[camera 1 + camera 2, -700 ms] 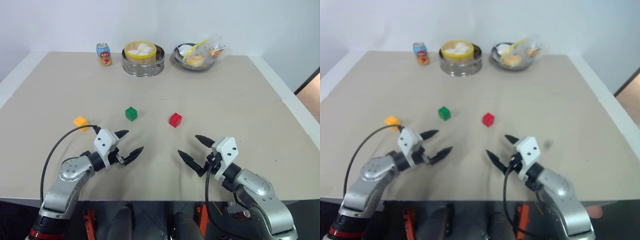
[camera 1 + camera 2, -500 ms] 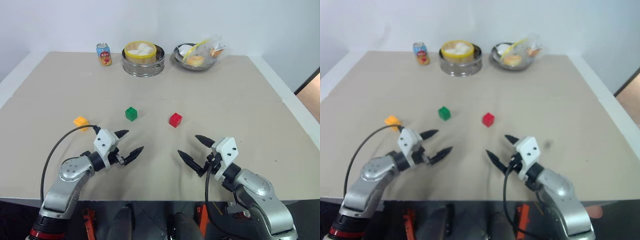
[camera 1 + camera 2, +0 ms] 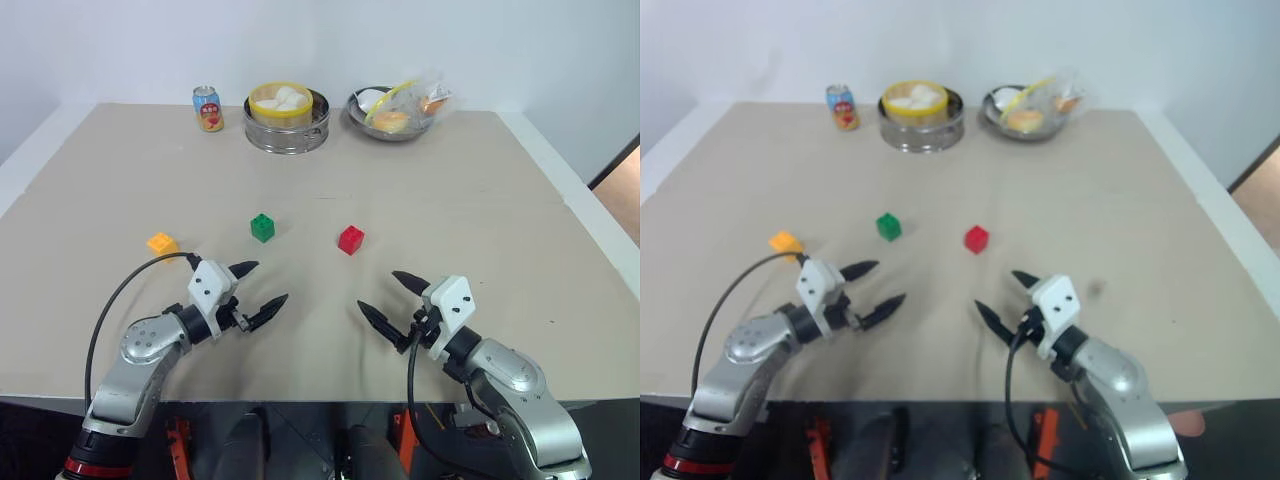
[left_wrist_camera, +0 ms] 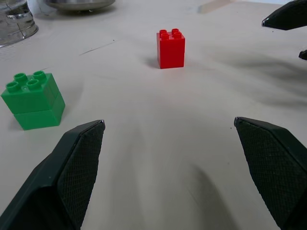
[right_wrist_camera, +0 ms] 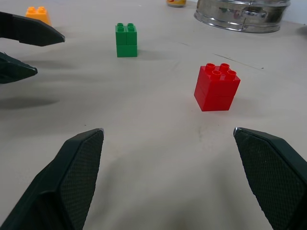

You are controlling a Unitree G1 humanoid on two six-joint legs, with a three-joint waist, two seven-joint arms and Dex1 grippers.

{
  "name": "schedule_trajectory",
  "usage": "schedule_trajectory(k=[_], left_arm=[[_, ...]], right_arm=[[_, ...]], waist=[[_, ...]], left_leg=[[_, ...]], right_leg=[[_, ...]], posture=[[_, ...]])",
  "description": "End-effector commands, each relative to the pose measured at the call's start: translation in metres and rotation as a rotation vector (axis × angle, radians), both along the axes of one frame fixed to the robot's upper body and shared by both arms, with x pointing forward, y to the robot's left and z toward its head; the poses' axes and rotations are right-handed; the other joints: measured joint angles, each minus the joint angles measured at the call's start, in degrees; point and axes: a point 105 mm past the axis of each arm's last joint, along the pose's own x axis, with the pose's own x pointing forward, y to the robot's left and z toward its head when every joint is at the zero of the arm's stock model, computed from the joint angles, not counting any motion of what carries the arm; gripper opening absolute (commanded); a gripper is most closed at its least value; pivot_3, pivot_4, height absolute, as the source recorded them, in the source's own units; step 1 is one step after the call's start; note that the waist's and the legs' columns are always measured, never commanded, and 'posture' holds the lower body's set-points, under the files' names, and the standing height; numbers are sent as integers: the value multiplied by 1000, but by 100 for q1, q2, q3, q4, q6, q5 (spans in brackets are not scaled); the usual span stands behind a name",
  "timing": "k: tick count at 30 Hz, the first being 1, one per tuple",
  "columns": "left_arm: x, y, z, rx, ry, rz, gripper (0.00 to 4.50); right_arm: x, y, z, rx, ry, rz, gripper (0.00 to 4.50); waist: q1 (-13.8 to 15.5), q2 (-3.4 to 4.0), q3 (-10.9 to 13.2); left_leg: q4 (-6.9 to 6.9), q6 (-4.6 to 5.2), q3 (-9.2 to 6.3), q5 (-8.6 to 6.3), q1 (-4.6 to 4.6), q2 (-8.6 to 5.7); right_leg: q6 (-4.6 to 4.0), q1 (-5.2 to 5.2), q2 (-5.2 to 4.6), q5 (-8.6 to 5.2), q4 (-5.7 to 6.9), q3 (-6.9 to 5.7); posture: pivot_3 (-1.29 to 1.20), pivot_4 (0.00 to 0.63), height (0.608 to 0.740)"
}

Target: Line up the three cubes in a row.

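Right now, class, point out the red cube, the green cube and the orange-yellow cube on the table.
red cube (image 3: 351,239), left eye view, studded top.
green cube (image 3: 262,227), left eye view, middle of the block.
orange-yellow cube (image 3: 162,243), left eye view, top face.

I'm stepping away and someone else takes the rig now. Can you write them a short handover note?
Left claw: open, holding nothing, low over the table's near edge.
Right claw: open, holding nothing, opposite the left one.
Cubes: orange-yellow cube on the robot's left, beyond the left claw; green cube near the middle; red cube to its right, ahead of the right claw. All stand apart, studs up, none touched.
Done: nothing yet; the three lie in a loose arc, unevenly spaced.
Left: bring them into one straight row.
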Motion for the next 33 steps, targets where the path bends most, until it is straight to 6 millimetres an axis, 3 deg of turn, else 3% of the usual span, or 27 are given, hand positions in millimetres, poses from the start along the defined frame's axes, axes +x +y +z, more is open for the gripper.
schedule_trajectory(k=[1, 9, 16, 23, 33], left_arm=[[-4, -3, 11, -9, -65, -39, 4468], [-6, -6, 14, -8, -84, -75, 4468], [-9, -5, 16, -6, -99, -90, 4468], [-12, -8, 16, -5, -100, -88, 4468], [-13, -8, 17, -6, -98, -81, 4468]], right_arm=[[3, 0, 10, 14, -48, -20, 4500], [46, 5, 30, 59, -11, -54, 4500], [68, 22, 40, 29, 43, -4, 4500], [96, 23, 52, 8, 51, -24, 4500], [108, 23, 46, -36, 76, -10, 4500]], waist=[[0, 0, 0], [-2, 0, 0], [-1, 1, 0], [0, 1, 0], [0, 1, 0]], left_leg=[[0, 0, 0, 0, 0, 0], [6, 2, 11, 1, 3, 11], [8, 3, 24, 2, 4, 18], [7, 18, 39, 12, 3, 27], [7, 19, 58, 12, 3, 39]], right_leg=[[0, 0, 0, 0, 0, 0], [-4, -2, 14, 38, 0, 21], [-9, -2, 18, 43, 0, 29], [-7, -7, 37, 44, 0, 54], [-5, -16, 47, 49, 0, 76]], posture=[[0, 150, 740], [0, 150, 740], [0, 150, 740], [0, 150, 740], [0, 150, 740]])
